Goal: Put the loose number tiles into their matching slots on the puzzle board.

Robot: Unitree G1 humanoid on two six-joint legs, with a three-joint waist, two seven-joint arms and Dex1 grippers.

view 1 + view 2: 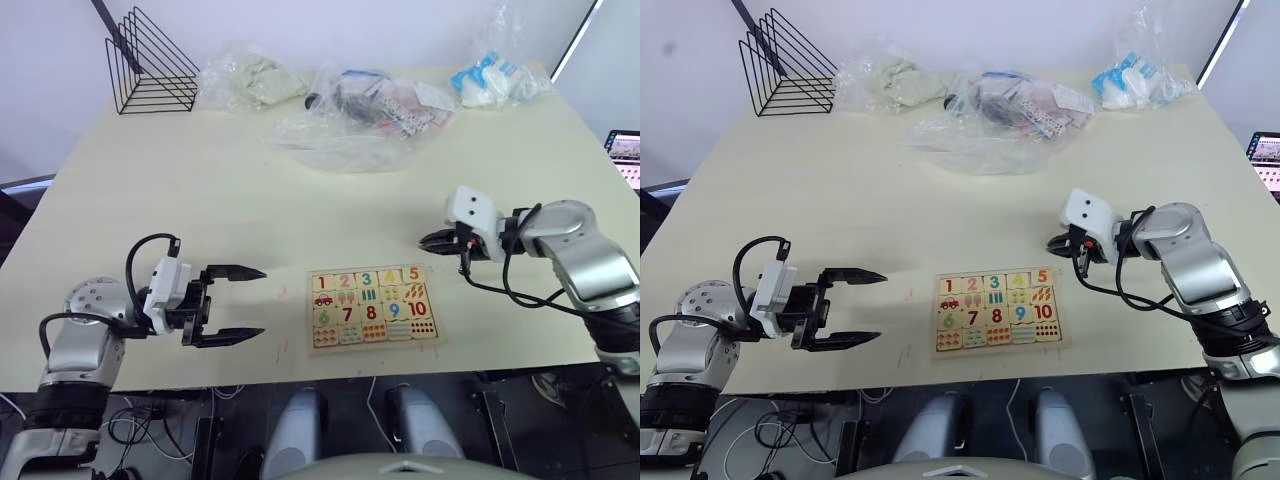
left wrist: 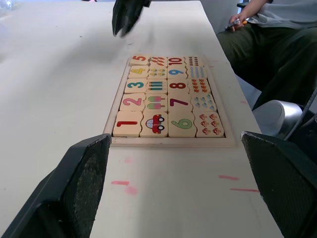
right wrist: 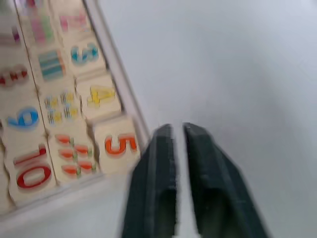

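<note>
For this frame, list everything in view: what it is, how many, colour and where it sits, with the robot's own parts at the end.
puzzle board: one, pale wood, near table edge between the arms.
number tiles: ten, numbers 1 to 10, all in the slots, 1 to 5 along the board's far edge; the 5 tile looks slightly askew.
wire rack: one, black, far left corner.
plastic bags: several, clear, with pale, dark and blue contents, along the far side.
table: one, cream, with small red marks near the board.
person: one, seated beside the table, dark trousers.
left claw: black, open, left of the board.
right claw: black, fingers almost shut, empty, just off the board's corner by the 5.
</note>
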